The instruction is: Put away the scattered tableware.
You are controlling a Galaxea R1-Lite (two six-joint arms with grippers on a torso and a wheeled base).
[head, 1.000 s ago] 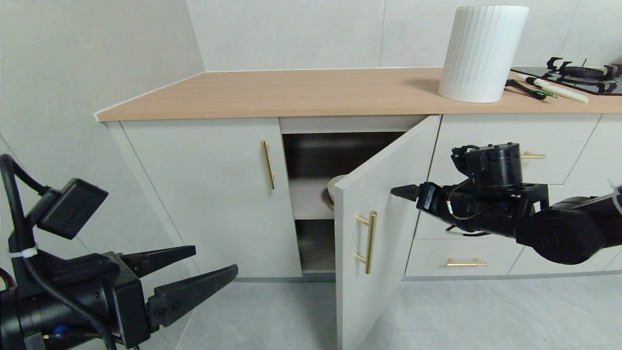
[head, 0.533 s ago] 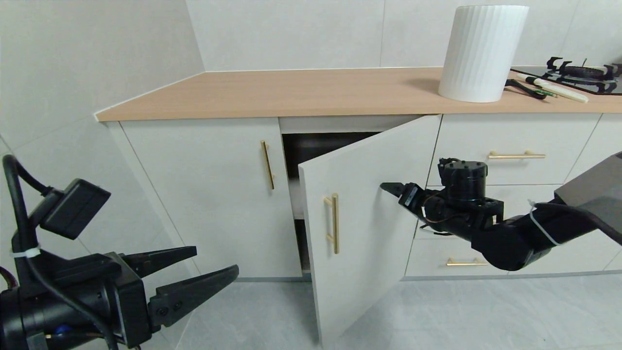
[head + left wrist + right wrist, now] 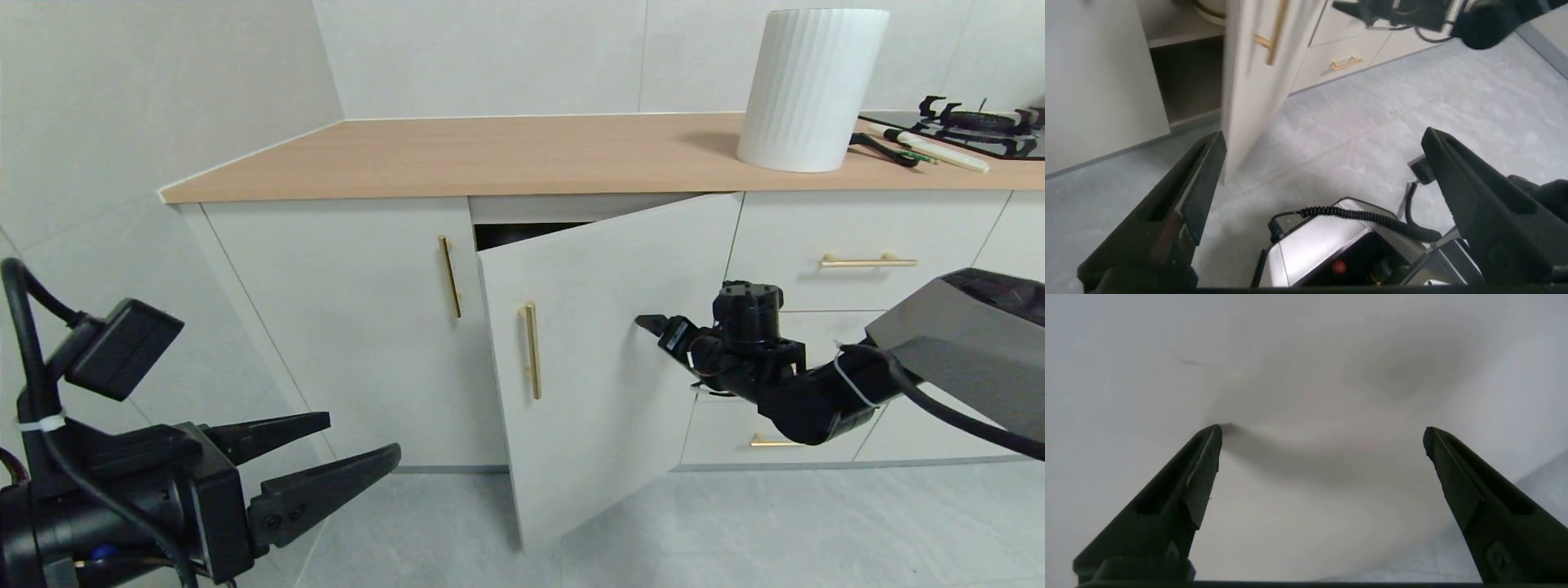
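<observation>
White gold-handled cabinet door (image 3: 604, 343) has been swung nearly shut by black right gripper (image 3: 653, 325), jaws wide, empty; left gripper (image 3: 363, 437) likewise spread, empty. Closing step judged; final push needed.

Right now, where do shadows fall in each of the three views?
Head view: the white container throws a soft shadow to its left on the counter, and the gap above the cupboard door is dark. Right wrist view: a grey shadow lies on the door ahead of the open right gripper. Left wrist view: the cupboard's inside is dim.
</observation>
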